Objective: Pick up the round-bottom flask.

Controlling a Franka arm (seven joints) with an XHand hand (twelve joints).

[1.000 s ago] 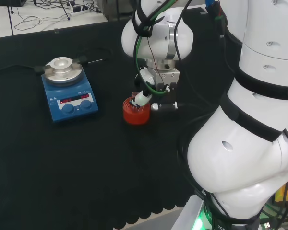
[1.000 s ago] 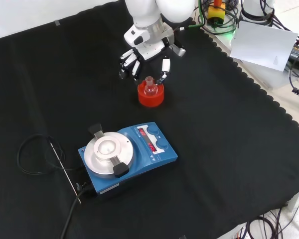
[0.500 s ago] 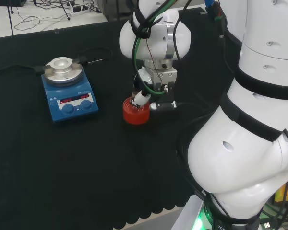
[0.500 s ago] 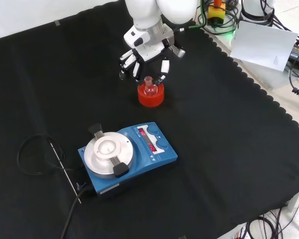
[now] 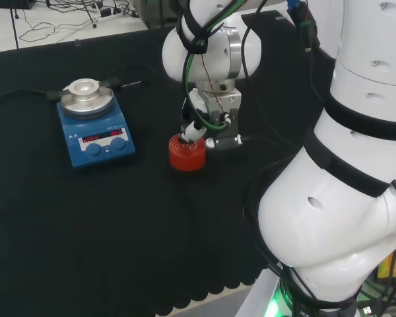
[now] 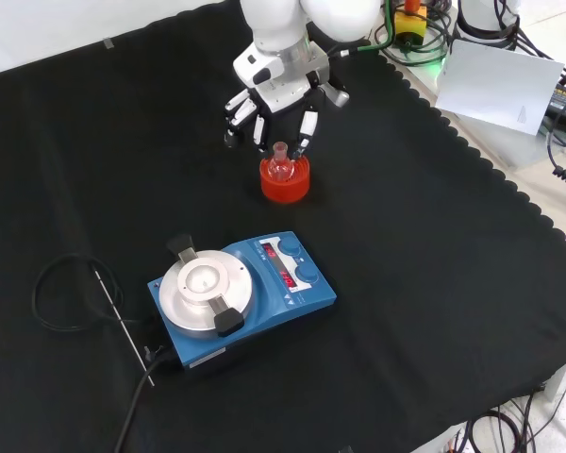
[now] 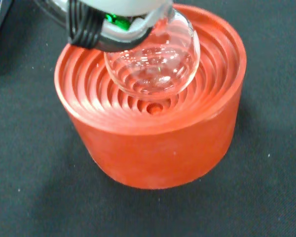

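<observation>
A clear round-bottom flask (image 6: 281,168) stands neck up in a red ribbed ring stand (image 6: 285,187) near the middle of the cloth. The black and white hand (image 6: 269,94) reaches down from above, its fingers (image 6: 304,127) curled in on both sides of the flask's neck. In the wrist view the glass bulb (image 7: 155,66) hangs slightly clear of the stand's (image 7: 158,148) ribbed floor, and the centre dimple shows under it. In the head view the hand (image 5: 208,119) is right over the stand (image 5: 186,155), and the flask itself is hard to make out.
A blue hotplate stirrer (image 6: 241,293) with a round metal top stands on the cloth nearer the front camera, its black cable (image 6: 71,288) looping to the left. In the head view the stirrer (image 5: 92,129) lies left of the stand. The arm's big white links (image 5: 343,165) take up the right.
The hand has barely moved over the stand, and its fingers have drawn closer round the flask's neck. The flask's neck top sits very slightly higher.
</observation>
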